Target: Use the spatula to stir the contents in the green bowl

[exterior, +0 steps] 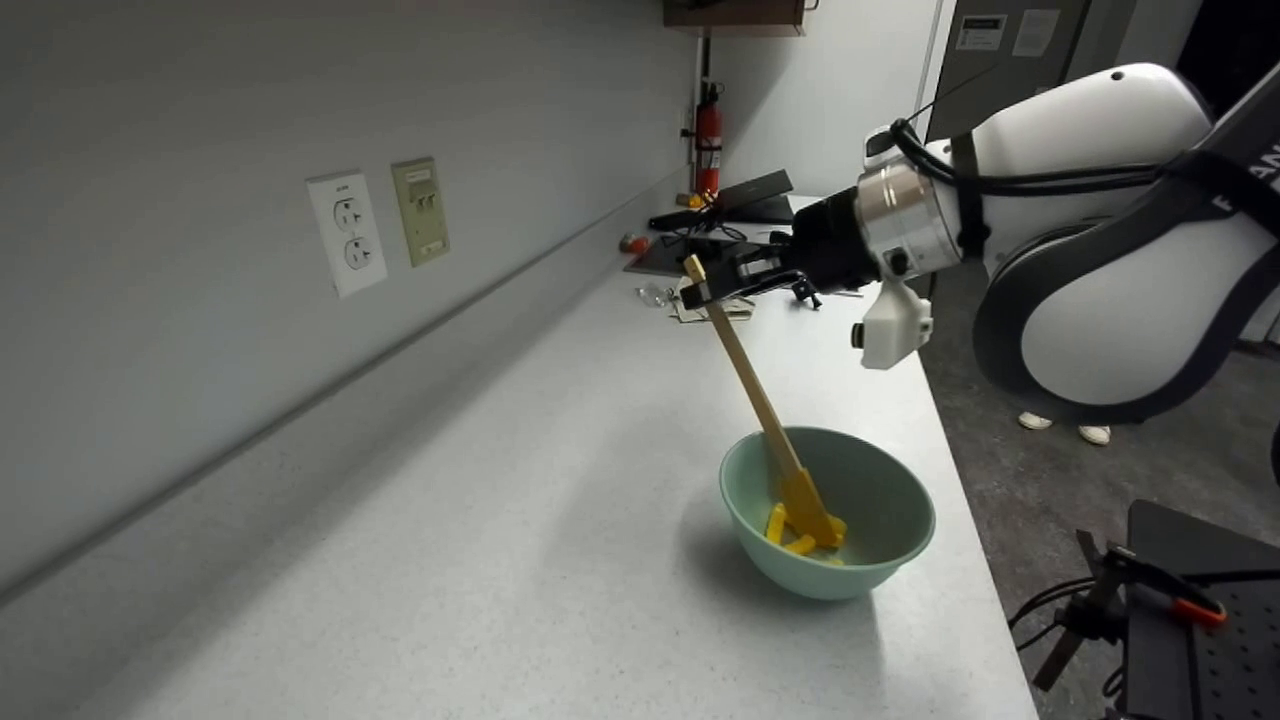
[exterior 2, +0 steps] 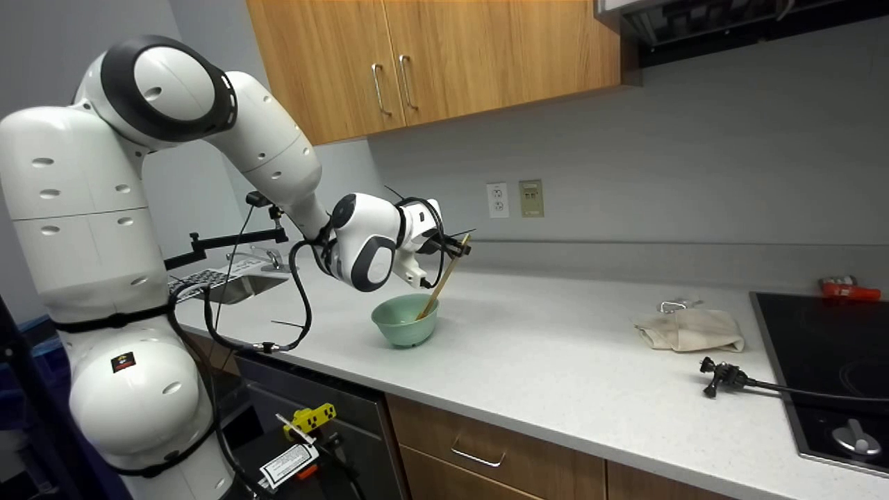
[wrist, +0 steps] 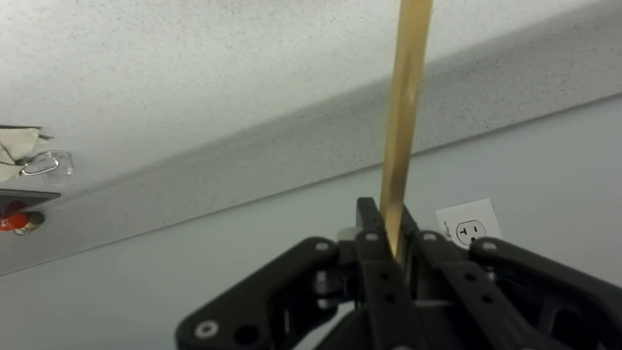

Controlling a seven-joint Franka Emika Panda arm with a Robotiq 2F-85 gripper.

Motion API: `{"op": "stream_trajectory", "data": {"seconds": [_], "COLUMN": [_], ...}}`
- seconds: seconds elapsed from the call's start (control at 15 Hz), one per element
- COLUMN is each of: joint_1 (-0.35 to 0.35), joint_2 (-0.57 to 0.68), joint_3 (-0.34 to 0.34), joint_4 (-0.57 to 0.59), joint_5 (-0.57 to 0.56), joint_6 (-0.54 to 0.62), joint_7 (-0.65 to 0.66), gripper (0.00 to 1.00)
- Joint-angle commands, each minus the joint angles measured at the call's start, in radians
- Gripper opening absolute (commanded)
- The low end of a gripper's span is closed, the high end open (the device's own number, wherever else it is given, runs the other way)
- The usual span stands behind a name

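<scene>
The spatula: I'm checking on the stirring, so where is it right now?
In an exterior view, right of centre, the spatula slants from the tool, which grips it near its top, down into the green bowl, its lower end among yellow pieces.

Arm (exterior: 1100, 125) sat at 2 o'clock in an exterior view, wrist (exterior: 908, 218) pointed between 8 and 9, gripper (exterior: 700, 288) clamped tight.
</scene>
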Motion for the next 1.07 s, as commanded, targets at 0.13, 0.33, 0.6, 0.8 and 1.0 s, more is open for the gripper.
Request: {"op": "stream_trajectory", "data": {"seconds": [0.13,0.33,0.6,0.8,1.0], "joint_1": [-0.001,-0.002,-0.001,0.002,0.010], "joint_2": [-0.003,-0.020,-0.025,-0.028,-0.041], "joint_3": [0.004,0.008,0.008,0.004,-0.006], "joint_4": [0.000,-0.004,0.007,0.008,0.008], "joint_5": [-0.002,0.007,0.018,0.034,0.073], "joint_6": [-0.013,-0.085,-0.142,-0.174,-0.212], "joint_7": [0.041,0.076,0.113,0.117,0.095], "gripper": [0.02,0.02,0.07,0.40,0.64]}}
